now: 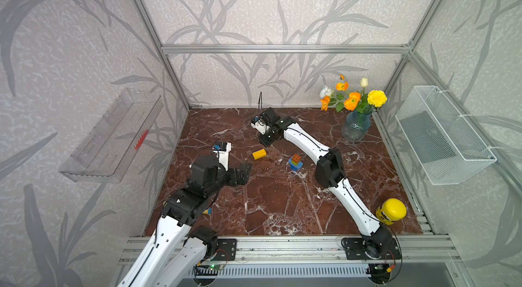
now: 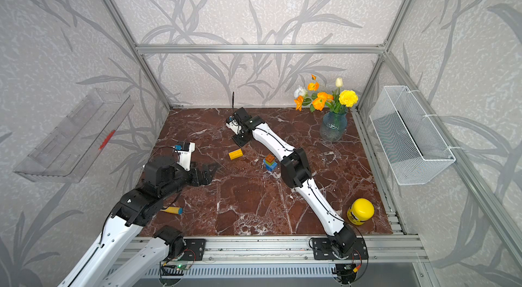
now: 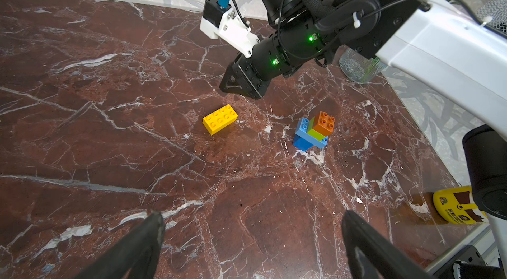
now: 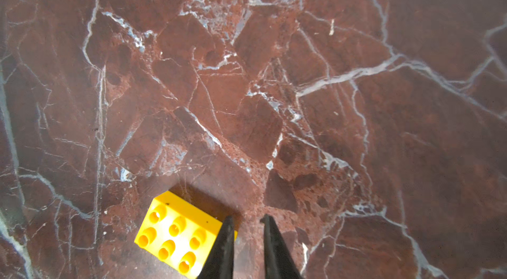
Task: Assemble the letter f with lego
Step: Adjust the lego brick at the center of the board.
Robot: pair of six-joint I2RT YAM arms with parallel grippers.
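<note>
A long yellow lego brick [image 1: 259, 154] [image 2: 235, 154] [image 3: 220, 122] lies studs up on the marble table, apart from the stack. The stack [image 1: 295, 162] [image 2: 270, 162] [image 3: 314, 132] stands to its right: blue bricks at the bottom, then green, with orange on top, slightly askew. My right gripper [image 1: 265, 140] [image 4: 248, 217] hovers just behind the yellow brick [image 4: 178, 239]. Its fingers stand a narrow gap apart, with only bare marble between them and one finger over the brick's end. My left gripper [image 1: 243, 172] [image 3: 253, 217] is wide open and empty, left of both.
A yellow bottle [image 1: 391, 210] stands near the front right corner. A blue glass vase of flowers [image 1: 355, 127] stands at the back right. A yellow and blue pen-like object [image 2: 172, 210] lies under the left arm. A wire basket [image 1: 443, 136] and a clear shelf [image 1: 113, 136] hang on the side walls.
</note>
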